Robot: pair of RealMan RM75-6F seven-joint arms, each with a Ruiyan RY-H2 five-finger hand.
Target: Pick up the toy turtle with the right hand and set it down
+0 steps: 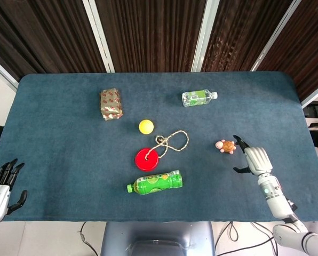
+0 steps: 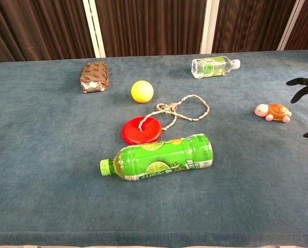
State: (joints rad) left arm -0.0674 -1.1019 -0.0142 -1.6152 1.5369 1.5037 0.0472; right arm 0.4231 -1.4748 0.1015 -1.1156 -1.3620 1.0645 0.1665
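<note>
The toy turtle (image 1: 225,145), brown shell and pink limbs, lies on the blue table cloth on the right side, and it shows in the chest view as well (image 2: 273,111). My right hand (image 1: 256,159) is just right of it, apart from it, fingers spread and holding nothing. In the chest view only the dark fingertips (image 2: 301,81) of that hand show at the right edge. My left hand (image 1: 1,184) hangs off the table's front left corner, fingers apart and empty.
A green bottle (image 1: 154,182) lies near the front centre, with a red disc (image 1: 146,159) and a looped rope (image 1: 172,141) behind it. A yellow ball (image 1: 145,126), a wrapped packet (image 1: 110,103) and a clear bottle (image 1: 198,97) lie further back.
</note>
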